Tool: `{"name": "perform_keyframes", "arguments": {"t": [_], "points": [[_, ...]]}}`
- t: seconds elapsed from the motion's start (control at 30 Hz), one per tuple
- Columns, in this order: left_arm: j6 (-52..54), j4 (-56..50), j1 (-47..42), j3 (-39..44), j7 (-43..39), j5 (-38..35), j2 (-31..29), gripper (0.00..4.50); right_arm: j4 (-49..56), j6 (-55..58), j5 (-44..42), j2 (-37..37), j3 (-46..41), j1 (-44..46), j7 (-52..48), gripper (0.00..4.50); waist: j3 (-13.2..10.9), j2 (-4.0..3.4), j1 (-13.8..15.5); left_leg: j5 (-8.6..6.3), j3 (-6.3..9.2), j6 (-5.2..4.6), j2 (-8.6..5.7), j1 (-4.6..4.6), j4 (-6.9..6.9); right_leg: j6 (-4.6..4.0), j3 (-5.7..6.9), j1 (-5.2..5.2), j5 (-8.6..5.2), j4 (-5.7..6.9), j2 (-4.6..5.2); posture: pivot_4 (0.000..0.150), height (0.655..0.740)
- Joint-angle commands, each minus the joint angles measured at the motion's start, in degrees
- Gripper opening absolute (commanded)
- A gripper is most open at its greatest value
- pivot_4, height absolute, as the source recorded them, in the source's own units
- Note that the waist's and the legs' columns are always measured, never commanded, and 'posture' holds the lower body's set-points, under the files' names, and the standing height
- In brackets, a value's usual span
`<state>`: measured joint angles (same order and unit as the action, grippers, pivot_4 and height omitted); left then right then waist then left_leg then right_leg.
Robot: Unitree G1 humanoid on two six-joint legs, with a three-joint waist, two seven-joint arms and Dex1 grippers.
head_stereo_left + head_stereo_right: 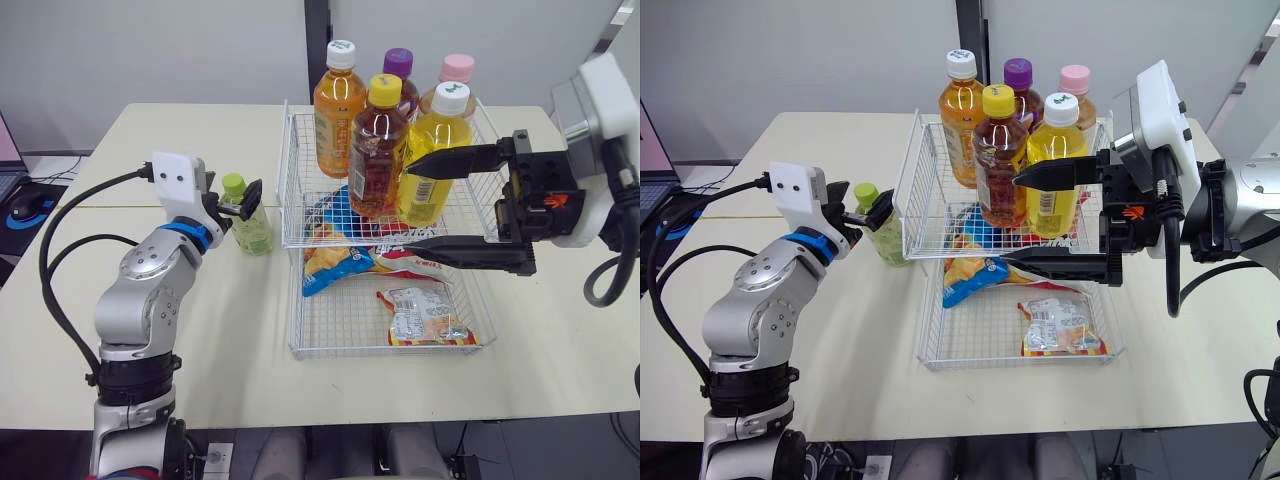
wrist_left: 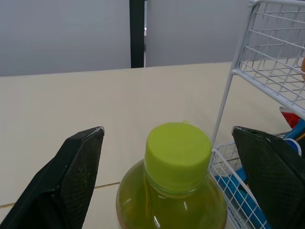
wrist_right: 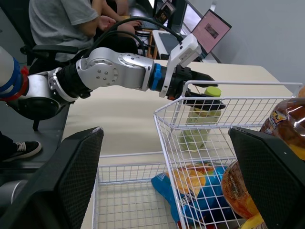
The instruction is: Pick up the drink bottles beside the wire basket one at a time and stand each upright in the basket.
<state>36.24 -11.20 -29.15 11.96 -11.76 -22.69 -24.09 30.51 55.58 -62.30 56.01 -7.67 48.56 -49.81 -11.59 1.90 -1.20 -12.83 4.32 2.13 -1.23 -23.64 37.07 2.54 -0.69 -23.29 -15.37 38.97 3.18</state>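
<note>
Left gripper (image 1: 235,200) is the one to watch: both black fingers spread open, one either side of the green bottle (image 1: 252,232) at cap/neck height. The left wrist view shows clear gaps on both sides, so nothing's gripped yet. Bottle stands upright on the counter (image 1: 120,150), long axis vertical, just beside the wire basket (image 1: 293,170) on the robot's left, outside the upper tier's wall. It sits dead between the fingers, straight ahead along the gripper's line. By my read the next move needs only a squeeze, then a lift to clear the rim & a shift right into the tier. Left arm is far nearer, no contest.

Right gripper (image 1: 408,208) hangs wide open, holding nothing, at the front of the upper tier, in front of the yellow bottle (image 1: 440,150) w/ the white cap. It's well apart from the green one, w/ the basket between them.

Upper tier has 5 bottles upright, packed toward the back & right. Free space looks to be front left, nearest the green bottle. Lower tier holds snack packs (image 1: 425,315). Risk as I see it: the grip is high on the neck, so the bottle may swing, & it could clip the wire rim going over.
</note>
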Motion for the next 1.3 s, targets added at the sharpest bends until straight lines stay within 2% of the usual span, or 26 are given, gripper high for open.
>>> {"name": "perform_keyframes", "arguments": {"t": [0.03, 0.1, 0.33, 0.37, 0.57, 0.73, 0.87, 1.03, 1.17, 1.3], "points": [[-2.24, 0.18, -1.43, -0.23, 0.16, 0.86, 1.2, 4.28, 0.46, -0.09, -1.34, 0.42, -1.23, 1.26, -0.1, 4.5, 0.0, 0.0, -0.01, 0.0, 0.0, 0.0, 0.0, 0.0, 0.0, 0.0, -0.01, 0.0, 0.0, 0.0, 0.0, 0.15, 0.74], [-2.75, 0.42, -1.57, -0.43, -0.09, 1.33, 1.49, 3.87, 0.54, -0.12, -1.54, 0.45, -1.3, 1.19, -0.01, 4.5, 0.0, 0.0, -0.02, 0.0, 0.0, 0.0, 0.01, 0.0, 0.0, 0.0, 0.0, 0.0, 0.0, 0.0, 0.0, 0.15, 0.74], [-3.25, 0.28, -1.57, -0.34, -0.61, 2.19, 1.38, 1.59, 0.97, 0.01, -2.59, 0.9, -1.78, 0.62, 0.32, 4.5, 0.0, 0.0, 0.01, 0.0, 0.02, 0.0, 0.0, -0.01, 0.0, 0.0, 0.0, 0.0, 0.0, 0.0, 0.0, 0.15, 0.74], [-3.07, 0.0, -1.32, -0.26, -0.54, 2.25, 1.45, 1.38, 1.01, -0.02, -2.67, 0.94, -1.78, 0.55, 0.37, 4.5, 0.0, 0.0, 0.05, 0.0, 0.02, 0.0, 0.0, 0.0, 0.0, 0.0, 0.0, 0.0, 0.0, 0.0, 0.0, 0.15, 0.74], [-0.82, -5.93, 2.3, 0.79, 0.05, 1.6, 1.28, 1.38, 0.98, -0.59, -1.98, 1.2, -1.89, -0.12, 0.19, 4.5, 0.0, 0.0, 0.02, 0.0, 0.06, 0.0, 0.01, 0.0, -0.01, 0.0, -0.03, -0.01, 0.0, -0.01, 0.0, 0.15, 0.74], [0.63, -10.78, 2.4, 6.73, -1.82, -3.19, -1.2, 1.38, 0.75, -2.9, -0.64, 2.13, -2.99, -1.27, -3.04, 4.5, -0.01, 0.0, 0.01, 0.0, 0.07, 0.0, 0.02, -0.02, -0.01, 0.0, 0.0, -0.02, 0.0, -0.02, 0.0, 0.15, 0.74], [5.3, -13.28, 0.65, 12.58, -7.83, -10.8, -8.99, 1.38, 0.02, -2.86, -0.54, 4.21, -4.57, -2.9, -4.79, 4.5, -0.02, 0.02, -0.03, 0.0, 0.08, 0.0, 0.02, -0.12, 0.01, 0.0, 0.09, -0.07, 0.0, -0.03, -0.01, 0.15, 0.74], [13.82, -8.39, -8.73, 16.52, -13.87, -21.37, -19.34, 1.38, -0.76, -3.02, 0.46, 6.59, -5.77, -4.71, -6.6, 4.5, -0.02, 0.02, 0.17, 0.0, 0.12, 0.0, 0.01, -0.17, 0.04, 0.01, 0.18, -0.08, -0.01, -0.04, -0.01, 0.15, 0.74], [19.61, 0.09, -22.3, 16.23, -20.94, -30.19, -26.33, 1.38, -2.13, -3.29, 1.48, 8.41, -6.53, -4.98, -7.84, 4.5, -0.04, 0.04, 0.25, 0.0, 0.13, 0.0, -0.03, -0.17, 0.04, 0.02, 0.24, -0.04, -0.02, -0.09, -0.01, 0.15, 0.74], [22.47, 7.34, -34.23, 11.65, -25.6, -31.9, -29.69, 1.38, -1.92, -3.33, 1.38, 8.77, -6.99, -5.62, -7.68, 4.5, -0.04, 0.04, -0.09, 0.0, 0.14, 0.0, -0.03, -0.18, 0.03, 0.03, 0.25, -0.03, -0.02, -0.08, -0.02, 0.15, 0.74]]}}
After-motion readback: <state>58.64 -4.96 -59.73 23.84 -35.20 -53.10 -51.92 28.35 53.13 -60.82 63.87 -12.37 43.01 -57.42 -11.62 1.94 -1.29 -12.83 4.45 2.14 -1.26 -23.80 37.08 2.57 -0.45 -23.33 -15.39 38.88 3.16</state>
